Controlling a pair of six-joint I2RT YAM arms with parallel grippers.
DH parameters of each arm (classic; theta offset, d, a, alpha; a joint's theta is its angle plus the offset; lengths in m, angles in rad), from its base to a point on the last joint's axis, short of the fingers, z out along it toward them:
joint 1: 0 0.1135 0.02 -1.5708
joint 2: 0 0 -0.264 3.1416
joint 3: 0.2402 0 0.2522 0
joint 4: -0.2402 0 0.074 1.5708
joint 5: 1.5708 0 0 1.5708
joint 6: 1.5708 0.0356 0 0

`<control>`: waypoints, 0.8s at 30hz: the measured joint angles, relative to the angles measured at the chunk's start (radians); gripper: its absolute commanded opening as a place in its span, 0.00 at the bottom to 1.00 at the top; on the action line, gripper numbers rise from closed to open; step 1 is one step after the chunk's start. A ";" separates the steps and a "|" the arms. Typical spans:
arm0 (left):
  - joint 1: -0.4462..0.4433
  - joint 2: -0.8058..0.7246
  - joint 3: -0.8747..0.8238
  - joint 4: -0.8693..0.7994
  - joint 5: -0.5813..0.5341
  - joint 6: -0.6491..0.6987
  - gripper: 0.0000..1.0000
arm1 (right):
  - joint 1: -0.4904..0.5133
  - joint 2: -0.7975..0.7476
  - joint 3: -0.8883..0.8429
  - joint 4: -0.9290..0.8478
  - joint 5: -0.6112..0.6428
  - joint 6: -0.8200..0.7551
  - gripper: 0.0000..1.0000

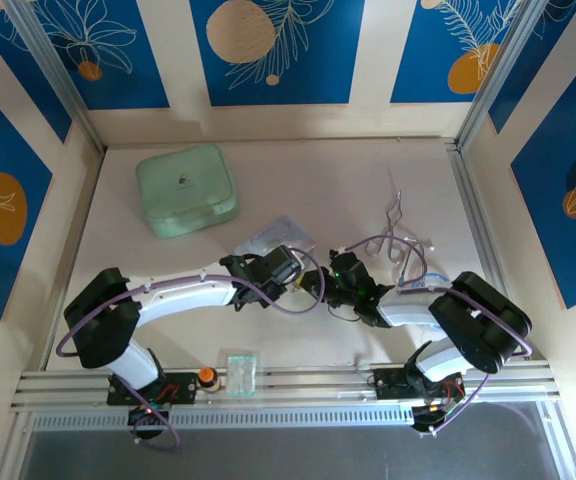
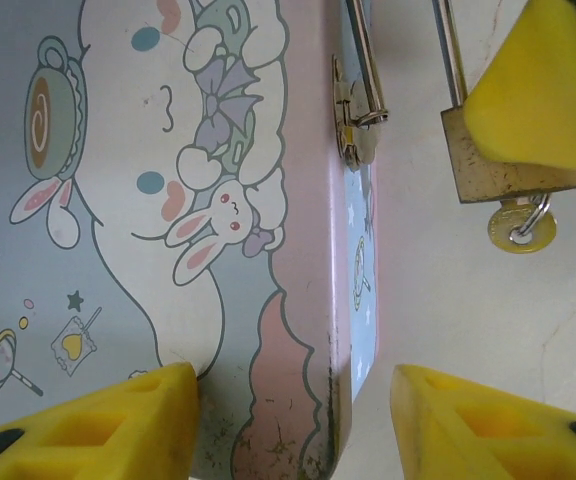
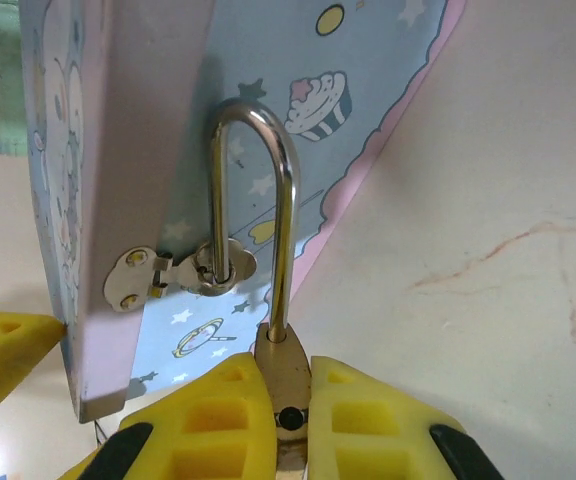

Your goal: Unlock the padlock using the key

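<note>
Nearest the arm bases, the right tool [image 3: 286, 378] is clamped tight on the padlock [image 2: 498, 165], with its yellow pads squeezing the brass body from both sides. In the left wrist view the padlock sits at 2 o'clock. The key [image 2: 521, 226] hangs from the body's 6 o'clock end, apparently seated in the keyhole, with a small ring through its head.

The left tool [image 2: 293, 388] stands with its jaws apart. It straddles the edge of the cartoon tin [image 2: 168, 200] and clamps nothing that I can make out.

Further out, the shackle [image 3: 286, 230] runs up towards 12 o'clock and loops through the tin's hasp [image 3: 183, 272], so lock and tin are tied together on the worktop [image 3: 488, 250]. At about 10 o'clock from the tools lies a green box [image 1: 186, 188].

The padlock looks stiff, light and smooth, so it is best held across its flat faces. The key looks thin and slippery, and I judge its head the only fair hold for pinching and turning.
</note>
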 measured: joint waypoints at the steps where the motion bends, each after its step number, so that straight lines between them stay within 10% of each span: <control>1: 0.000 0.000 0.000 -0.004 -0.005 -0.009 0.61 | -0.010 0.008 0.008 -0.010 -0.020 -0.007 0.08; 7: 0.001 0.000 -0.005 -0.045 -0.064 -0.101 0.77 | -0.065 0.067 0.024 -0.010 -0.128 -0.034 0.08; 24: -0.007 0.048 0.008 -0.081 -0.149 -0.151 0.68 | -0.063 0.047 -0.002 0.055 -0.069 0.005 0.07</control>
